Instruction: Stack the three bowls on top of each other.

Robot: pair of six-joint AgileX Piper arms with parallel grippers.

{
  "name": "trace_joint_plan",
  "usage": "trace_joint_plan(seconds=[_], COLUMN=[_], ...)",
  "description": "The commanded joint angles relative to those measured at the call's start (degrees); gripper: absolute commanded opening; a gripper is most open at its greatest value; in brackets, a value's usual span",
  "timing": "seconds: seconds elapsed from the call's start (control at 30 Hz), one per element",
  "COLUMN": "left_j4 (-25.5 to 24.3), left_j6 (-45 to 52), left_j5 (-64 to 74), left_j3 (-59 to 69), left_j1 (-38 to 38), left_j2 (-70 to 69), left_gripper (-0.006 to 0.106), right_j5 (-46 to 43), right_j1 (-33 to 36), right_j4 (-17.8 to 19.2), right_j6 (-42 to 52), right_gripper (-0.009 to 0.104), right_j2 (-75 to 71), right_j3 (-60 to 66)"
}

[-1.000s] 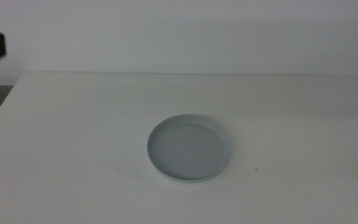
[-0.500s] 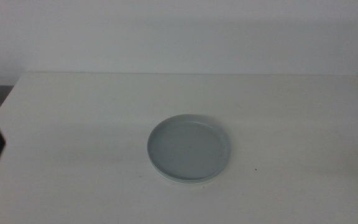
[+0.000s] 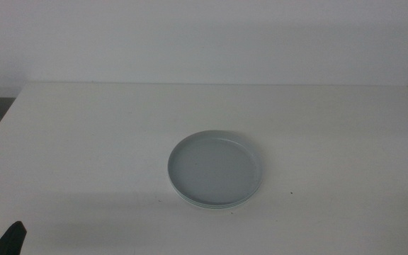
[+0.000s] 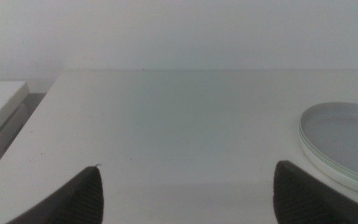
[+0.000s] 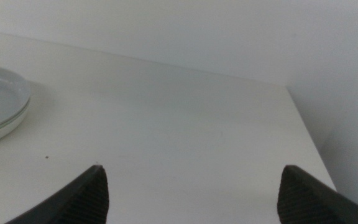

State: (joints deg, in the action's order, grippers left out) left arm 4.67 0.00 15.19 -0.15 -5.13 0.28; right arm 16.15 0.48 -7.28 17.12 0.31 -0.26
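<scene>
White table (image 3: 83, 134) bearing one bowl stack (image 3: 215, 170)

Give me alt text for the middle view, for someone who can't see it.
A stack of shallow round bowls, grey-blue one on top with paler rims showing beneath, sits alone near the middle of a white table against a plain wall. A dark tip of the left claw pokes in at the bottom left corner, far from the stack; the right claw is out of this view.

Stacked bowls (image 3: 215, 168) on table (image 3: 83, 142).
</scene>
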Motion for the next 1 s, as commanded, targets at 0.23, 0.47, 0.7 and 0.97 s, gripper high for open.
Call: trace_joint_plan(seconds=[0.23,0.47,0.7,0.97], left_j4=[-1.16,-3.85,-3.85,-3.85], left_j6=[0.0,0.0,0.0,0.0], left_j5=[-1.79,-3.75,-3.84,-3.84], left_j3=[0.15,0.15,0.15,0.15], left_j1=[-0.01,-0.01,-0.01,-0.01], left_j2=[-0.28,-0.28,-0.28,-0.28], left_gripper=[0.094,0.094,0.094,0.094], right_j5=[-1.8,-2.37,-2.38,-6.01], right_j1=[-0.48,-0.48,-0.48,-0.48], right_j4=[-4.07,-6.91,-5.67,2.43], right_j6=[0.26,0.26,0.26,-18.3], right_gripper=[0.093,0.093,0.093,0.093], right_j2=[-0.31,-0.31,-0.31,-0.31], right_j3=[0.26,0.26,0.26,0.26])
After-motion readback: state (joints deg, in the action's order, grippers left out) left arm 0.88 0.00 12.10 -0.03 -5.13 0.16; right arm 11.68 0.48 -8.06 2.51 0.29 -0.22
